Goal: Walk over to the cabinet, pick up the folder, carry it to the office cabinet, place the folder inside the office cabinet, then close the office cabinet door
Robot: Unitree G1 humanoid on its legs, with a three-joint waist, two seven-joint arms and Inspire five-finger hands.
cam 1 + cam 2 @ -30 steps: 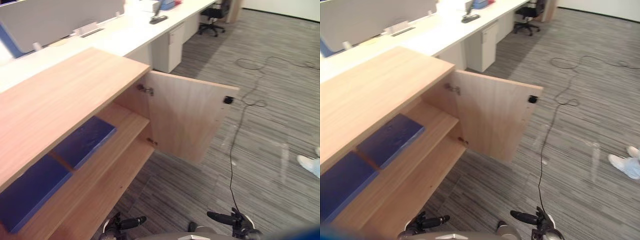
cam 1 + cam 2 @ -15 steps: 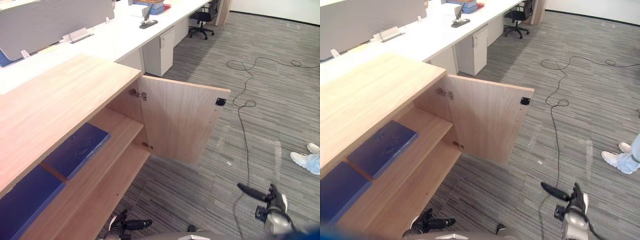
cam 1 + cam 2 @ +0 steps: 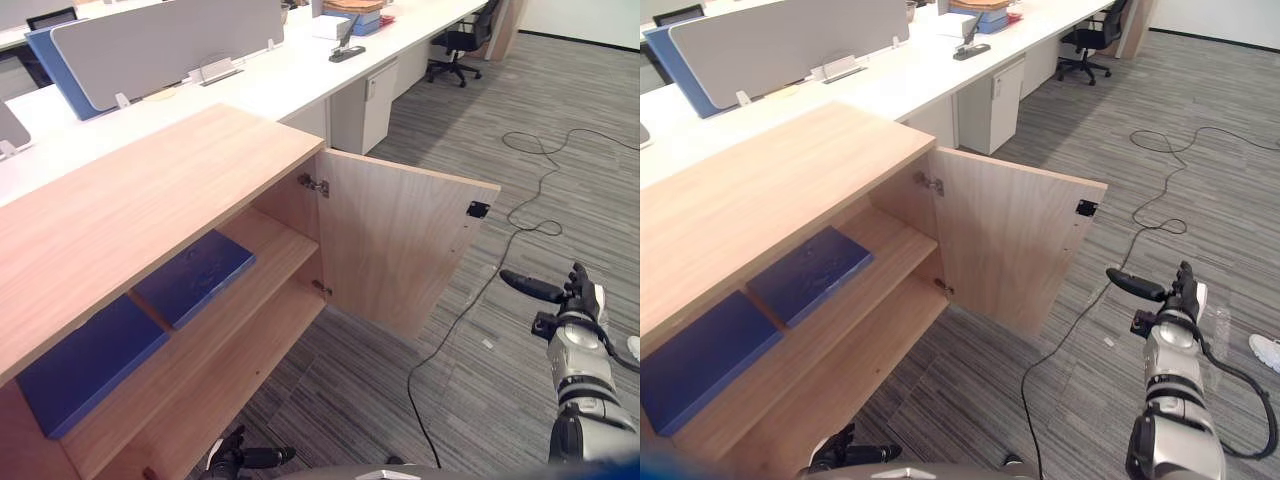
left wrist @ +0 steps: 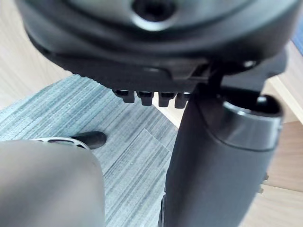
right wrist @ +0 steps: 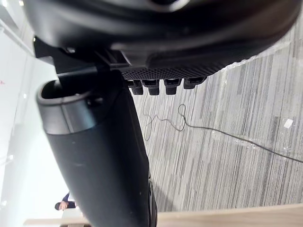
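Cabinet (image 3: 150,190) of pale wood, its door (image 3: 400,240) swung wide and standing ahead of the right hand's fingers (image 3: 530,287), apart from them. With folders already on the shelf (image 3: 275,245), the step in hand is judged to be closing the door. The chief hazard lies in which face is met. The face turned toward the fingers is the inner one, bearing the latch (image 3: 478,209), so a push there would drive the door further open and strain the hinge (image 3: 313,184). The fingers would need to pass round the free edge to the hidden outer face. A second hazard is a fingertip caught between that edge and the cabinet frame as the gap narrows. A blue folder (image 3: 195,277) lies flat on the shelf, well beyond the fingers and past the hinge side of the door. It is thin and matt, and its near corner sits close to the shelf's front edge, where any overhang could foul the door. A second blue folder (image 3: 90,365) lies flat just beside it, further still from the fingers; which of the two is the task's own cannot be told. The right hand (image 3: 572,305) is raised, its fingers straight and holding nothing. The left hand (image 3: 240,462) hangs low, fingers relaxed and empty.
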